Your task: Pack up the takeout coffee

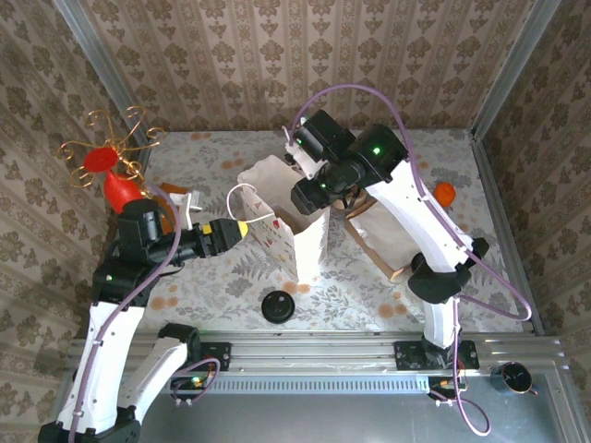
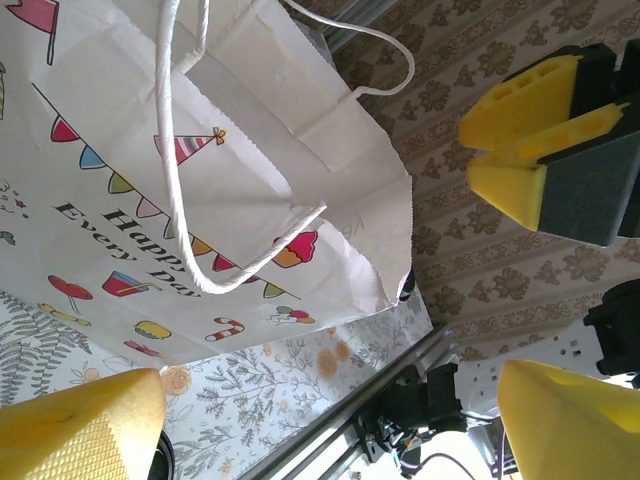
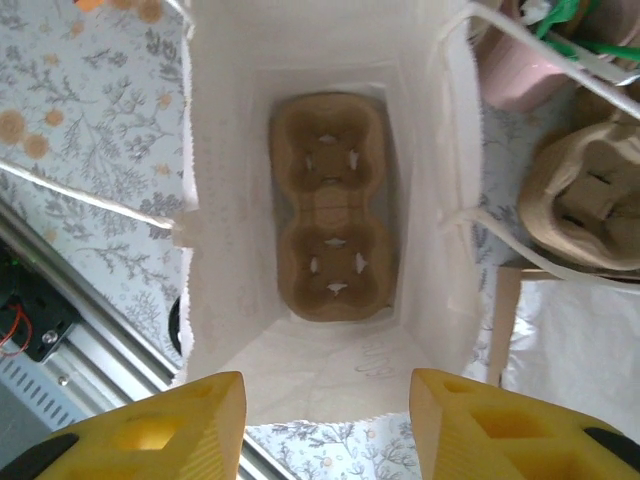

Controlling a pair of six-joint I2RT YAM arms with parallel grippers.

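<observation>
**Packing step, bag staged and coffee not yet loaded.** The right gripper (image 3: 327, 415) hangs over the mouth of the white bag (image 3: 215, 200). Its jaws are about half open and hold nothing. Straight below it, on the bag floor, lies a two-well carrier (image 3: 333, 205), and both wells are empty. A spare carrier (image 3: 590, 205) sits outside the bag, to this gripper's right.

The left gripper (image 2: 330, 428) is wide open and also empty. It faces the printed side of the bag, and a handle (image 2: 175, 200) droops ahead of it, between its fingers (image 2: 80, 430) but not pinched by them. In the top view a loose lid disc (image 1: 278, 305) lies on the table, nearer the bases than either gripper.

The coffee is not in the bag, and where it stands cannot be told.

**Judgement.** The step in hand is the fetch, since the bag is ready and neither gripper is loaded.
- The right gripper must back away from the bag mouth and find the lidded cup.
- It should close on the cup wall below the lid and keep the cup upright.
- It then returns above the bag and lowers the cup into one well without snagging the rim.
- The left gripper would do well to steady the bag.
</observation>
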